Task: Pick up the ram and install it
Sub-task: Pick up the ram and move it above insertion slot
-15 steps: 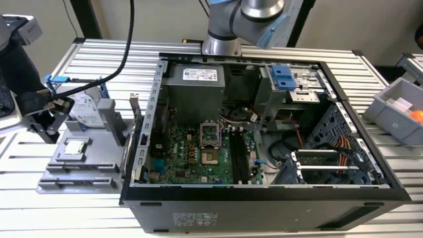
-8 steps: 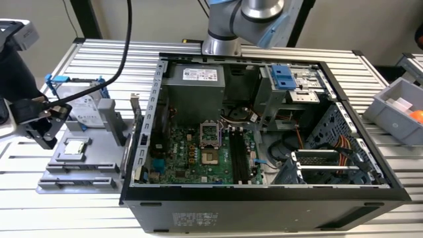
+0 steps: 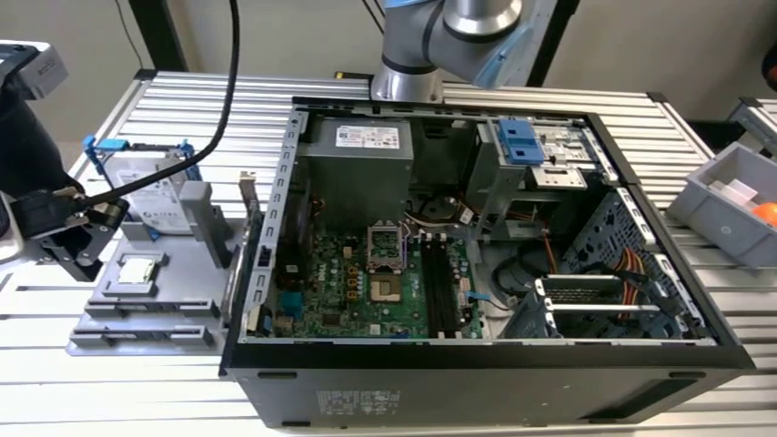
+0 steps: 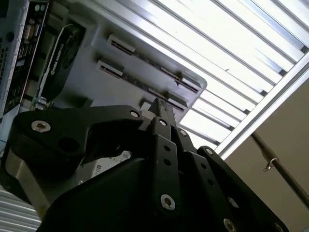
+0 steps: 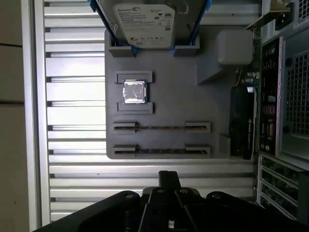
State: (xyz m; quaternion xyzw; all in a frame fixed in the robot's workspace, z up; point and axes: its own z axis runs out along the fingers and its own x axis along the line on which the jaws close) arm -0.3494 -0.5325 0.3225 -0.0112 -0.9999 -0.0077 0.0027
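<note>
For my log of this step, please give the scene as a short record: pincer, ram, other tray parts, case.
pincer: shut, holding nothing
nearest ram stick: on edge in a slot of the grey tray, untouched
second ram stick: on edge in the next slot
other tray parts: processor, hard drive in blue frame
computer case: open, motherboard exposed

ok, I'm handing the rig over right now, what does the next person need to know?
Gripper: shut, holding nothing, hovering over the table just off the edge of the grey tray.
Ram: two sticks on edge in the tray's holders, next to the processor chip. The hard drive sits on the same tray.
PC case: open, on the exterior view's right of the tray. The motherboard's memory slots look unfilled.
Done: nothing shows as done.
Left: ram not yet picked up, not yet installed.
</note>
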